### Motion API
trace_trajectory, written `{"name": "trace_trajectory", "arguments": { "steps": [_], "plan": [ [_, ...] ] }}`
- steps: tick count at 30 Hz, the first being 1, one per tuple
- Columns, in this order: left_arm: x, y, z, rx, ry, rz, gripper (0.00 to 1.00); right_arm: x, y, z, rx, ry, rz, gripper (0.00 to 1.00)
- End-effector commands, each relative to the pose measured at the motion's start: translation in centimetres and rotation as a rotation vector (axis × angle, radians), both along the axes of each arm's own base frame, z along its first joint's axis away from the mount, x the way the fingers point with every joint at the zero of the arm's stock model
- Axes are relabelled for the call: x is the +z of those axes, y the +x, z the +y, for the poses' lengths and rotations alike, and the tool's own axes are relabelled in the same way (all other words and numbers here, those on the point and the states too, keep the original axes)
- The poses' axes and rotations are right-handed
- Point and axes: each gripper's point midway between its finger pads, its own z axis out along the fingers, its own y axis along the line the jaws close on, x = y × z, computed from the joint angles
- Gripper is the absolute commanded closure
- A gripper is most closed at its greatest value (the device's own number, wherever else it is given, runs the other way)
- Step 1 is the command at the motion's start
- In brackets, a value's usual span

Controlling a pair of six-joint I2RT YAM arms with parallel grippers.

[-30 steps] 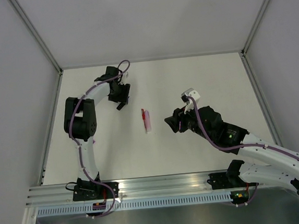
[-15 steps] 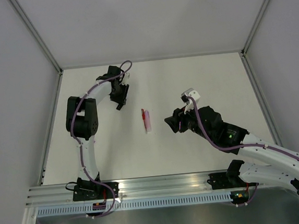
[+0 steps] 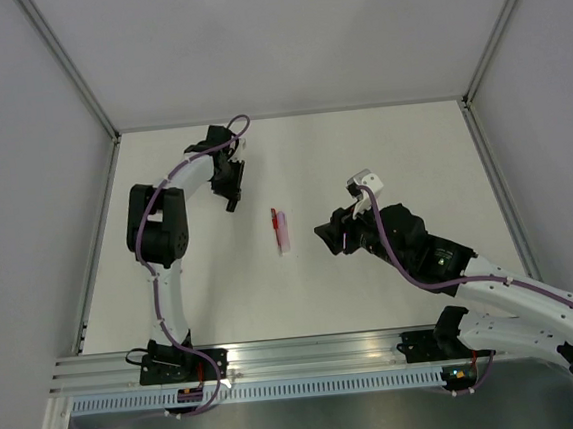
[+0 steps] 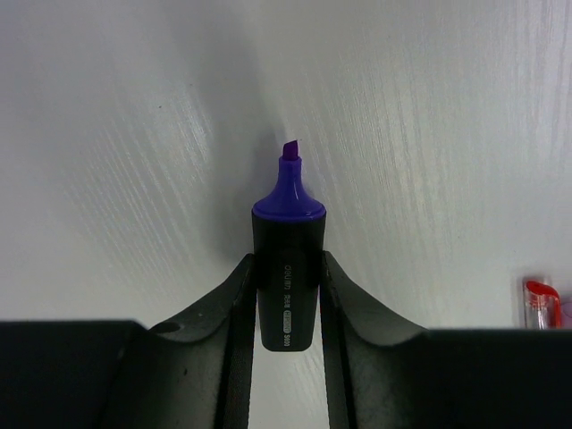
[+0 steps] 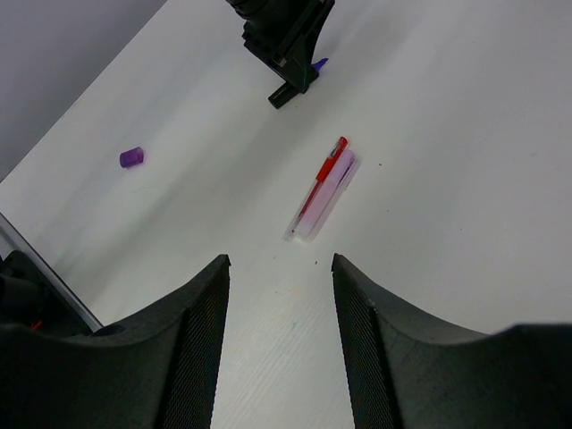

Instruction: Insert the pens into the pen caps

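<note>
Inside my left gripper (image 4: 286, 260) the purple pen (image 4: 288, 213) sits clamped, its cap (image 5: 132, 157) unfitted, well apart from my wide, empty right gripper (image 5: 279, 262).

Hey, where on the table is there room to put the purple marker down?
Bare table lies far right, between the back wall and the right gripper. Another free strip runs from the red pen and pink pen to the near rail. The middle is crowded: those pens lie between the right gripper and the left gripper, shut on the purple marker.
</note>
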Motion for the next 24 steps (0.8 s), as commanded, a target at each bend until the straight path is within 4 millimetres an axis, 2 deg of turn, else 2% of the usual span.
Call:
{"name": "trace_trajectory", "arguments": {
  "steps": [1, 3, 7, 8, 9, 10, 12, 13, 15, 16, 17, 18, 19, 20, 23, 24],
  "plan": [
    [-1.7, -3.3, -0.1, 0.098, -0.026, 0.117, 0.98, 0.1, 0.2, 0.5, 0.017, 0.007, -0.022, 0.44],
    [-0.5, -2.9, -1.0, 0.113, -0.08, 0.079, 0.98, -0.3, 0.3, 0.8, 0.024, 0.004, -0.02, 0.44],
    [3.9, -3.1, -2.0, 0.148, -0.19, -0.032, 0.98, -0.6, 0.7, 1.2, 0.021, -0.007, -0.012, 0.44],
    [5.2, -2.6, -2.4, 0.165, -0.232, -0.075, 0.98, -0.4, 0.7, 1.4, 0.027, 0.004, -0.02, 0.43],
    [5.4, -3.4, -2.5, 0.176, -0.248, -0.077, 0.98, -0.6, 0.6, 1.5, 0.033, 0.008, -0.02, 0.42],
    [7.7, -3.4, -2.6, 0.186, -0.285, -0.132, 0.98, -0.4, 0.7, 1.7, 0.037, 0.021, -0.028, 0.39],
    [9.1, -4.1, -3.6, 0.207, -0.379, -0.163, 0.98, -0.1, 0.8, 2.2, 0.05, 0.045, -0.051, 0.37],
    [11.5, -4.5, -3.9, 0.205, -0.432, -0.214, 0.98, -0.3, 1.0, 2.5, 0.051, 0.041, -0.052, 0.35],
    [13.0, -5.6, -5.2, 0.21, -0.546, -0.228, 0.98, 0.3, 1.4, 3.4, 0.069, 0.055, -0.07, 0.33],
    [13.9, -6.1, -5.5, 0.21, -0.582, -0.242, 0.98, -0.2, 1.6, 4.0, 0.083, 0.043, -0.06, 0.32],
    [16.3, -6.8, -5.9, 0.202, -0.643, -0.277, 0.98, 0.4, 1.8, 4.6, 0.094, 0.057, -0.072, 0.33],
    [16.2, -7.6, -5.9, 0.206, -0.658, -0.276, 0.98, 0.5, 1.9, 5.1, 0.105, 0.065, -0.068, 0.32],
    [17.3, -7.8, -6.0, 0.2, -0.682, -0.306, 0.98, 0.3, 1.9, 6.0, 0.135, 0.072, -0.059, 0.32],
    [19.1, -8.5, -6.0, 0.193, -0.714, -0.341, 0.98, 0.8, 1.9, 6.7, 0.153, 0.104, -0.071, 0.32],
    [20.7, -10.0, -6.0, 0.189, -0.757, -0.376, 0.98, 1.3, 2.0, 8.8, 0.199, 0.141, -0.065, 0.32],
    [21.6, -10.9, -5.8, 0.183, -0.774, -0.402, 0.98, 0.8, 2.3, 9.4, 0.205, 0.132, -0.054, 0.32]
  ]
}}
